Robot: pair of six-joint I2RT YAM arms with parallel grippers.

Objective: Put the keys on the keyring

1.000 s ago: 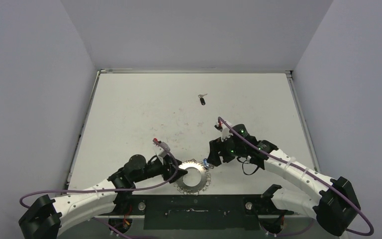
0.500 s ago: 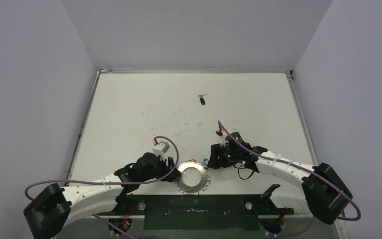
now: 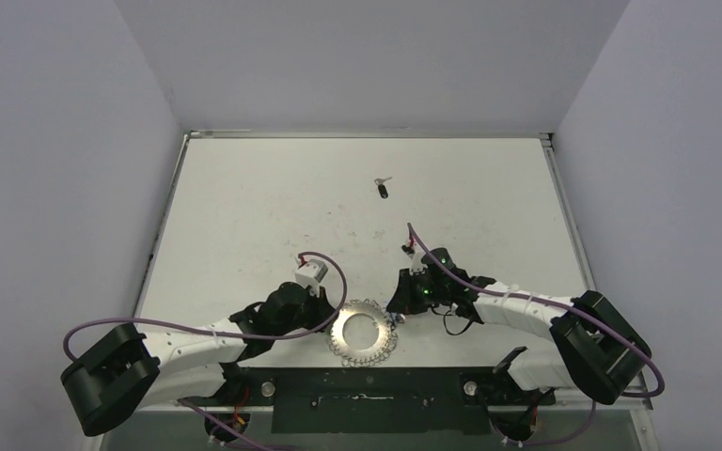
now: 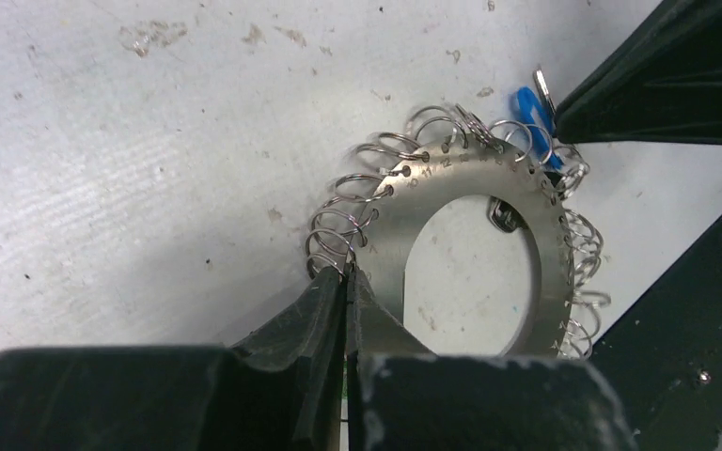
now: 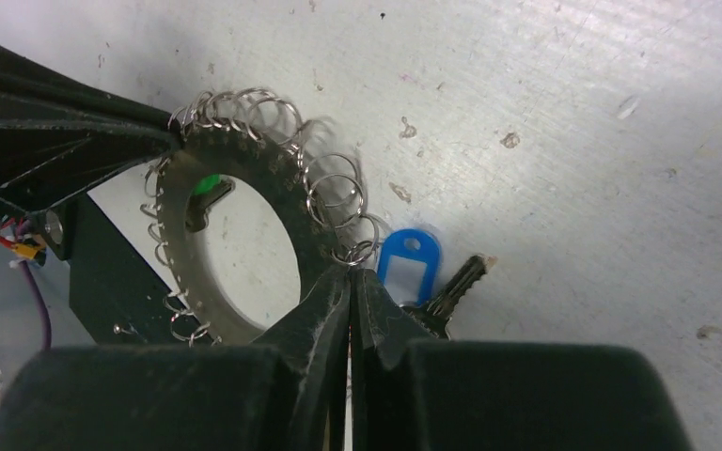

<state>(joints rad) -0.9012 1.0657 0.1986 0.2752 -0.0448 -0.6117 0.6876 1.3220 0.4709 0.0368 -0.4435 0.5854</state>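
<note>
- One keyring point(image 3: 362, 331) is lying close in; one key is sitting far off at 12 o'clock, the others at the keyring, count unclear.
- Left gripper point(image 4: 346, 277) is touching its rim at 9 o'clock, right gripper point(image 5: 351, 277) at 2 o'clock, both jaws pinched shut.

Left arm point(image 3: 188, 352): extended low from its base at the near left, forearm running toward the centre. Left hand point(image 3: 327, 322): points right. Its fingers point(image 4: 320, 315) are pressed flat together, with no gap at the tips.

Right arm point(image 3: 526, 308): extended low from its base at the near right, forearm running toward the centre. Right hand point(image 3: 398, 308): points left and slightly down. Its fingers point(image 5: 324, 315) are closed tip to tip.

The two hands face each other, near but not touching.
</note>
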